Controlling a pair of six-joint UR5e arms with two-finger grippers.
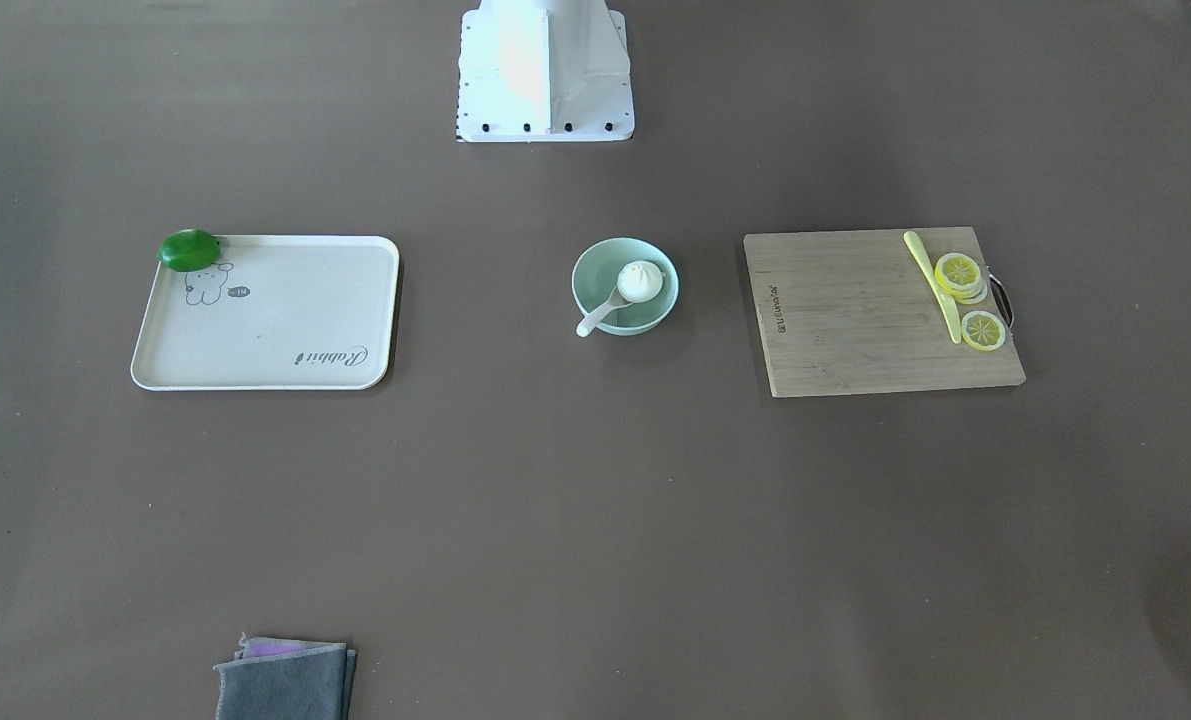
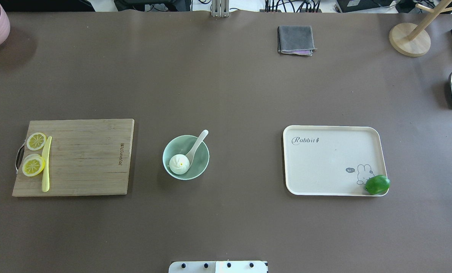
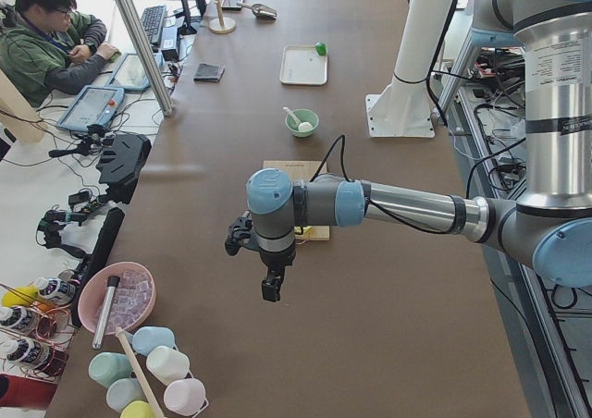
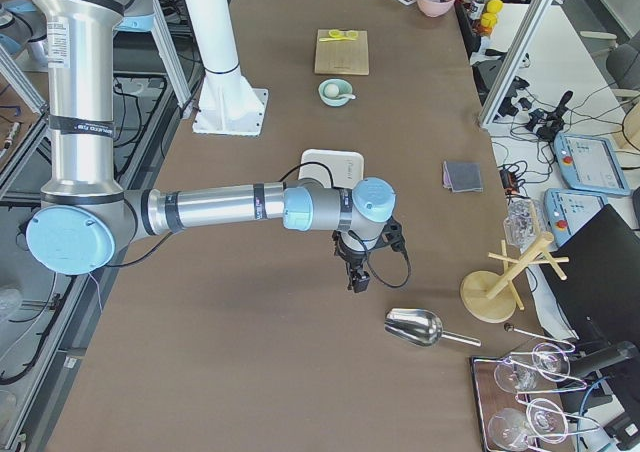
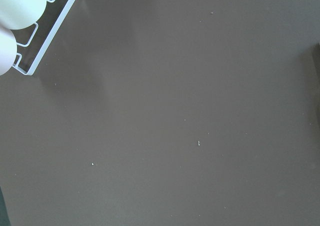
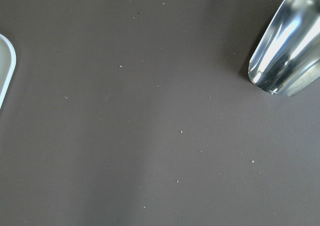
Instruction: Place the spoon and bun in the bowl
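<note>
Sitting in bowl [image 2: 202, 167], bun [image 2: 179, 164], spoon [image 2: 197, 144] leaning

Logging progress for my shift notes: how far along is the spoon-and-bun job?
Looks done: the bun sits in the bowl, and the spoon rests beside it, handle over the rim. Nothing in hand: left gripper and right gripper hang far away. Nothing appears left.

The bowl [image 2: 202, 163] sits in the middle of the table [image 2: 226, 94], straight out from the robot, with the bun [image 2: 179, 164] inside it and the spoon [image 2: 197, 144] leaning in beside the bun, handle poking out over the rim. On the robot's left lies a board [image 2: 85, 159] with lemon slices [image 2: 33, 166] and a knife [image 2: 46, 165] side by side at its outer end. On the right lies a tray [image 2: 324, 163] with a lime [image 2: 377, 184] on its near outer corner, and a cloth [image 2: 295, 39] lies far across the table.
</note>
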